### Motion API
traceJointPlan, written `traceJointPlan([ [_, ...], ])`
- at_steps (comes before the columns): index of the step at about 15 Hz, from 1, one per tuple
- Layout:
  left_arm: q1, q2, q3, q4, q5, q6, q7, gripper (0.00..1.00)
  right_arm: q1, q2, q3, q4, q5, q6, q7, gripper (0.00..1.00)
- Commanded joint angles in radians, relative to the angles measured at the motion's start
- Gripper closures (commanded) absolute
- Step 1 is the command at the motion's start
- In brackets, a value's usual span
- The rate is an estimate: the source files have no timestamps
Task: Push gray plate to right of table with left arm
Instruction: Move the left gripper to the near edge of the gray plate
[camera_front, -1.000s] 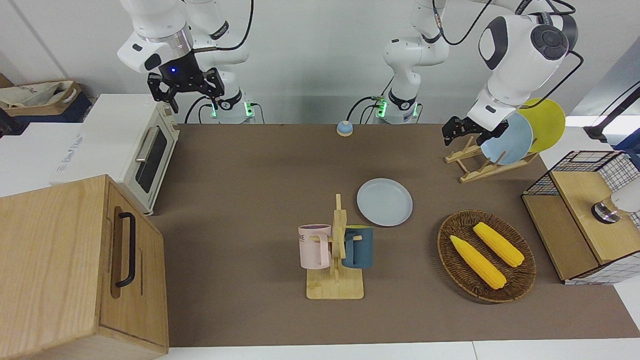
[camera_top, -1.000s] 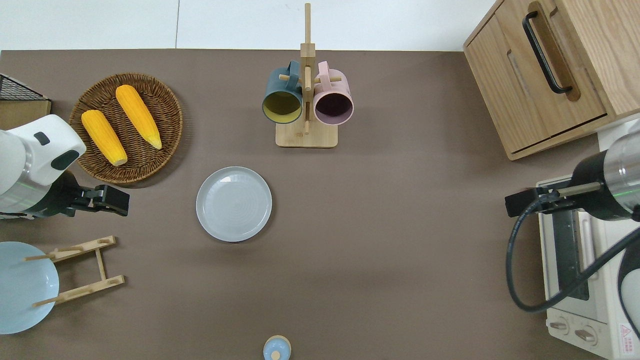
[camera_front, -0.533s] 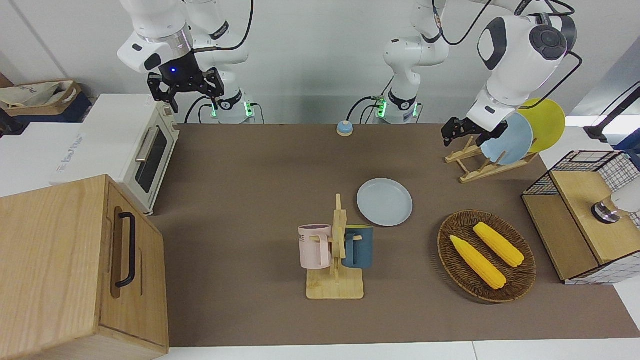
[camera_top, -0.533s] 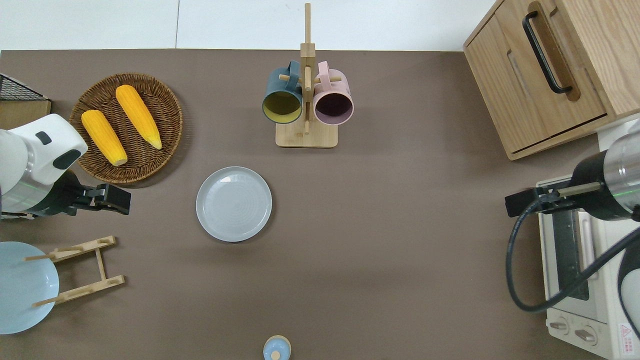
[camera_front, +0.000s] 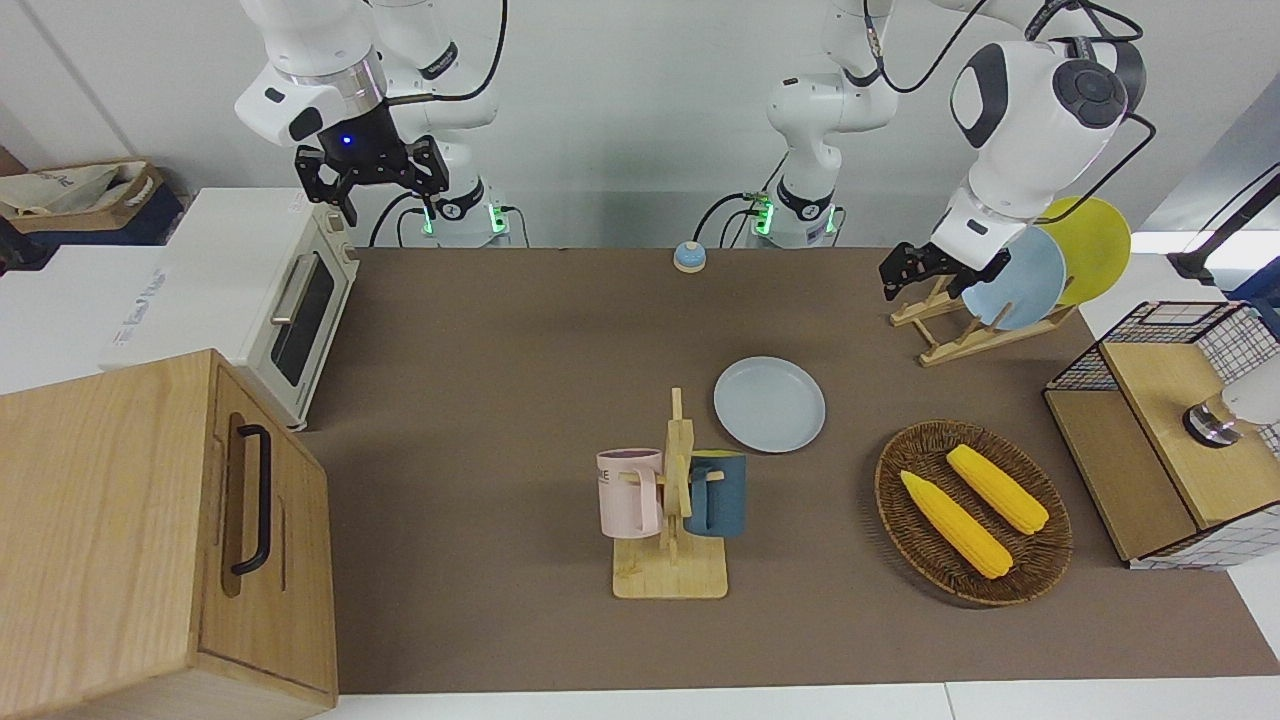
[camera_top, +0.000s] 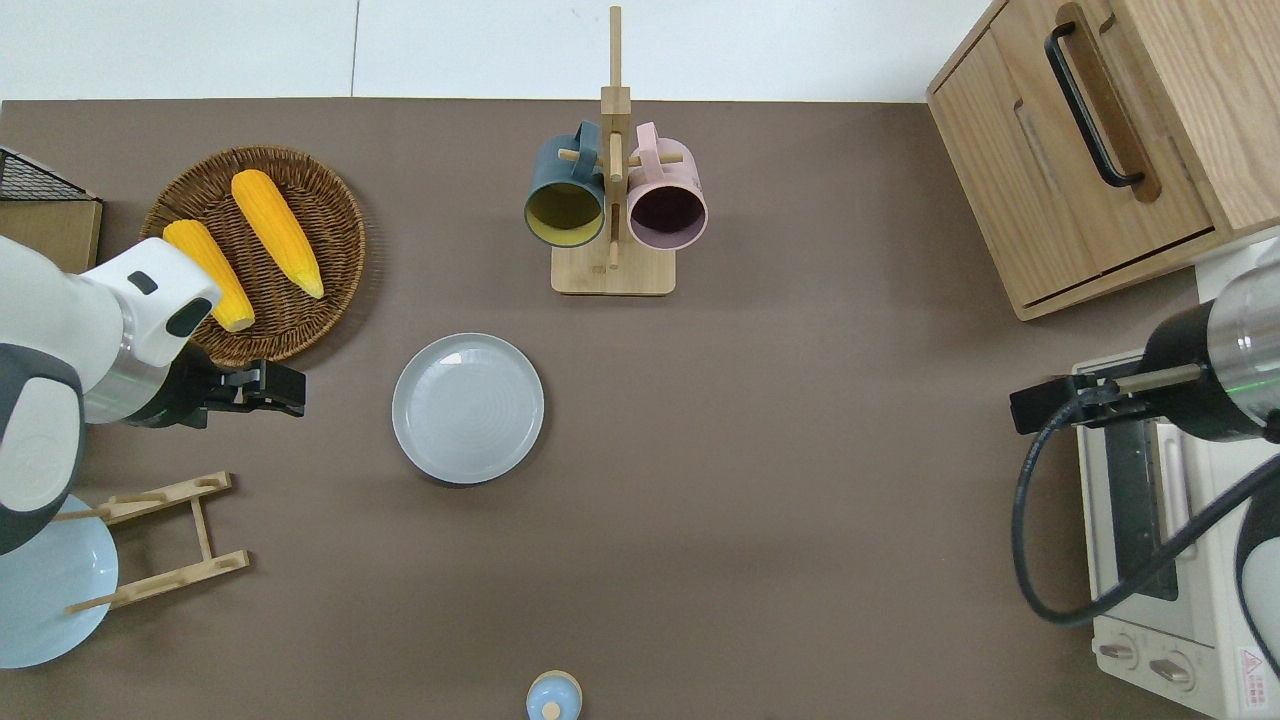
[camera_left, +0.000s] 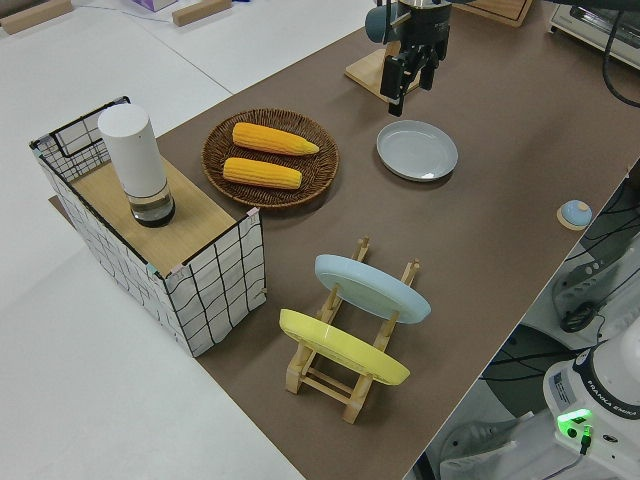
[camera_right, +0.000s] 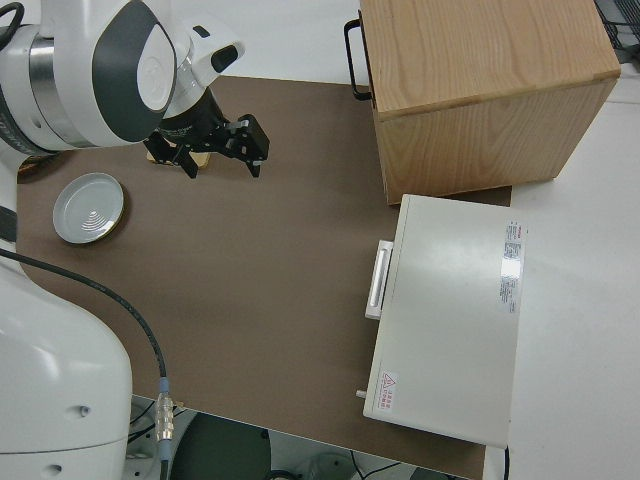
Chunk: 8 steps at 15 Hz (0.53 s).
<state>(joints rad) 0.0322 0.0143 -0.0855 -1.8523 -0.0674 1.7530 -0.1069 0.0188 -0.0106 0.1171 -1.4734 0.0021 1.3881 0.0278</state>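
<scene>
Round and shallow, the pale gray plate (camera_top: 468, 407) lies flat on the matte brown table (camera_top: 800, 500), nearer the robots than the wooden mug rack (camera_top: 613, 200). My left gripper (camera_top: 268, 388) hovers beside it, over the woven corn basket's (camera_top: 330, 215) edge; its fingers are parted. My right arm is parked.

Gray plate (camera_top: 468, 407) (camera_front: 769, 403) (camera_left: 417, 150) (camera_right: 88, 208): round, shallow, pale gray with faint blue tint, raised rim. Empty, lying flat on table (camera_top: 780, 480) (camera_front: 500, 400). Nearer robots than mug rack (camera_top: 613, 200) (camera_front: 672, 500), shifted toward left arm's end. Close to rack base, apart from it.
</scene>
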Motion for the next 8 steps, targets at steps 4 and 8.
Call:
traceJointPlan([
  [4, -0.008, -0.019, -0.039, -0.174, -0.019, 0.195, -0.073, 0.0, -0.02, -0.006, 0.015, 0.004, 0.01, -0.012, 0.0, 0.017],
  [8, -0.032, -0.013, -0.046, -0.248, -0.017, 0.29, -0.135, 0.0, -0.02, -0.006, 0.015, 0.004, 0.01, -0.012, 0.001, 0.017],
])
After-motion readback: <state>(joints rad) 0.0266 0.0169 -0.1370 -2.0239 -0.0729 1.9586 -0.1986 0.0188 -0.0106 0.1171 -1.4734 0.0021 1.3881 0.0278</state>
